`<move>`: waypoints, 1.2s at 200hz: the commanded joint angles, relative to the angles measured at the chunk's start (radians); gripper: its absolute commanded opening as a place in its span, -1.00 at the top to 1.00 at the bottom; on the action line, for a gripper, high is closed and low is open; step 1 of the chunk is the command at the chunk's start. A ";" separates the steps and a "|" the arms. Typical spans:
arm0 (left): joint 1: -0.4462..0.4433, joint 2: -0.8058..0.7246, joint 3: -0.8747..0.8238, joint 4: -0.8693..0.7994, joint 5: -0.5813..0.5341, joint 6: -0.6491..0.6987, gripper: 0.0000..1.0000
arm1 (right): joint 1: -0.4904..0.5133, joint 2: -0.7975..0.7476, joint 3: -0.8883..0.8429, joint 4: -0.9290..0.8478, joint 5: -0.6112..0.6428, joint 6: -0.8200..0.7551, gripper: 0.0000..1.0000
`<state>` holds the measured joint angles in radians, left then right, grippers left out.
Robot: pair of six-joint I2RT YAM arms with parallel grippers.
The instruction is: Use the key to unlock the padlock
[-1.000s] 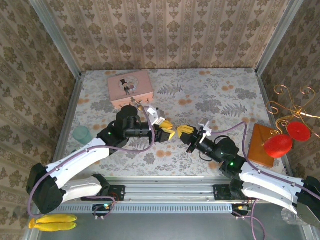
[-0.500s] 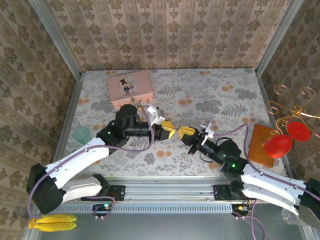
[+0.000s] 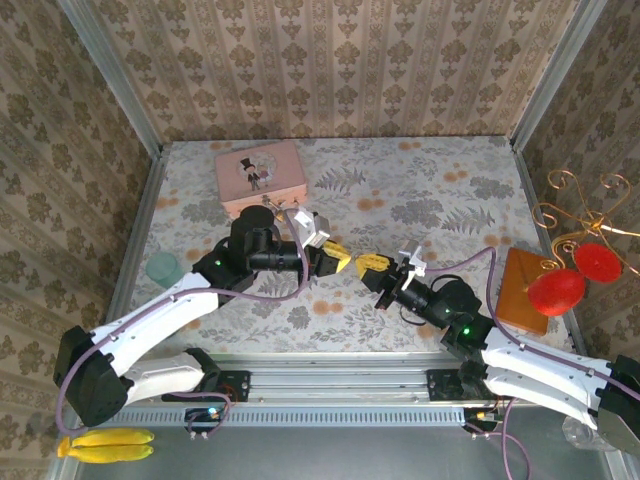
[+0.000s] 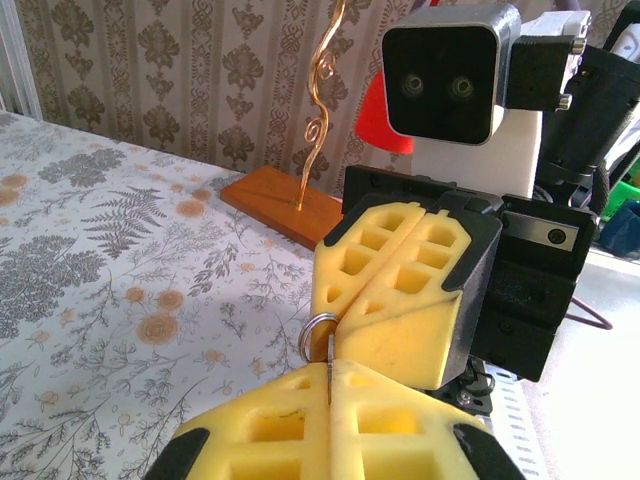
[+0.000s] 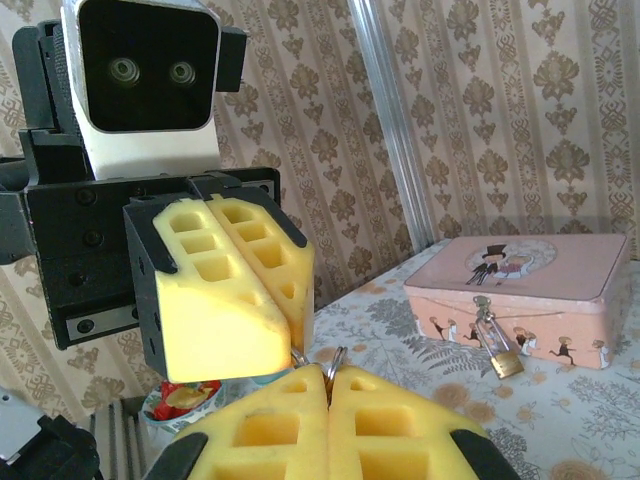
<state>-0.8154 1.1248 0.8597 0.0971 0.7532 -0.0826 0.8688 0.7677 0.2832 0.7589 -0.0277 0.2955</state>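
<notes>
left gripper (image 3: 341, 263) and right gripper (image 3: 366, 264) tip to tip at centre frame, both pinched closed. key (image 4: 329, 360) sliver sits in left's seam, its ring (image 4: 317, 329) at right's tip. padlock (image 5: 498, 350) hangs on pink tin (image 5: 530, 270) front, right of frame

I had both arms reaching forward and inward from their bases, so the left gripper (image 3: 338, 262) and the right gripper (image 3: 371, 264) met tip to tip midway between them. The left arm bent sharply at the wrist and pointed rightward; the right arm ran in a straighter line up and to the left. The left gripper's yellow fingers (image 4: 400, 425) were pressed flat together along the seam. The right gripper's fingers (image 5: 400, 430) were closed just as tight. Each wrist camera faced the opposite gripper squarely, its seam tilted against my own.
</notes>
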 commanded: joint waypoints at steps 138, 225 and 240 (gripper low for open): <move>-0.039 0.025 0.181 -0.458 -0.096 0.272 1.00 | -0.031 -0.023 -0.032 -0.030 -0.184 -0.032 0.24; -0.060 0.046 0.194 -0.508 -0.090 0.310 1.00 | -0.031 0.037 0.012 -0.071 -0.244 -0.017 0.66; -0.059 0.046 0.193 -0.510 -0.087 0.312 1.00 | -0.030 0.035 0.014 -0.081 -0.247 -0.021 0.68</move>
<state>-0.8700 1.1717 1.0306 -0.3973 0.6556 0.2001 0.8402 0.8051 0.2596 0.6800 -0.2405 0.2867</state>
